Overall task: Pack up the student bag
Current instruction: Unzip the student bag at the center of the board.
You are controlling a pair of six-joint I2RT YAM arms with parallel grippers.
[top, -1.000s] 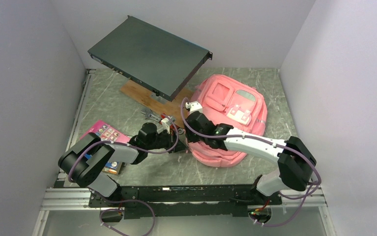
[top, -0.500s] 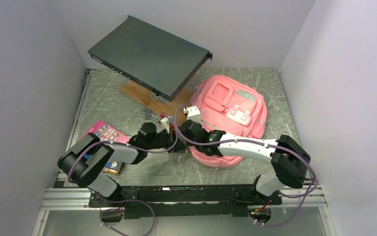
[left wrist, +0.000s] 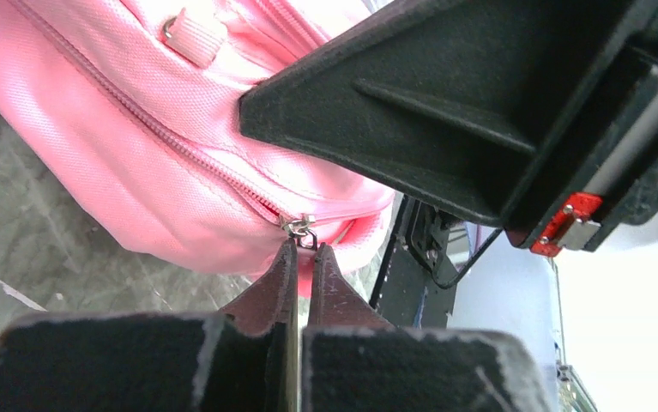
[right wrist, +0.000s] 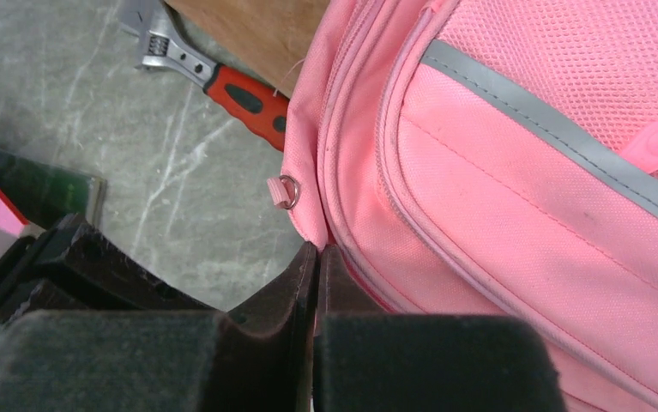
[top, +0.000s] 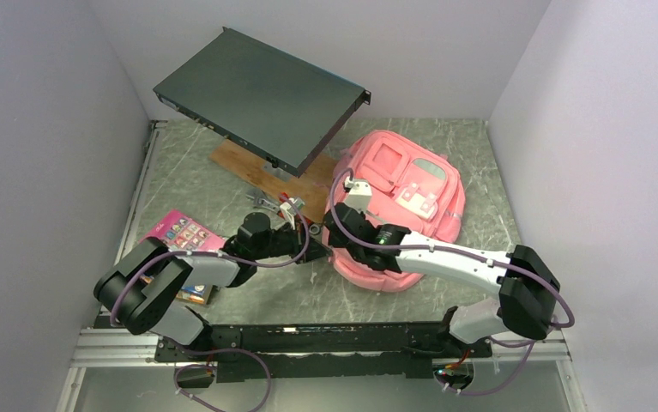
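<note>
The pink student bag point(top: 407, 193) lies flat on the table right of centre. My left gripper point(top: 312, 233) is at its near-left corner. In the left wrist view the gripper point(left wrist: 305, 249) is shut on the pink zip pull just below the metal zip slider point(left wrist: 298, 227) at the end of the bag's long zip. My right gripper point(top: 335, 243) is right beside it. In the right wrist view the gripper point(right wrist: 317, 249) is shut on the bag's point(right wrist: 514, 172) fabric edge, below a small metal ring point(right wrist: 287, 192).
A black flat rack unit point(top: 261, 99) stands tilted on a wooden board point(top: 256, 167) at the back left. A red-handled wrench point(right wrist: 222, 81) lies beside the bag's left edge. A pink book point(top: 184, 232) lies at the near left.
My right gripper and wrist have turned a little at the bag's near-left edge. My left gripper has stayed at the bag's corner.
</note>
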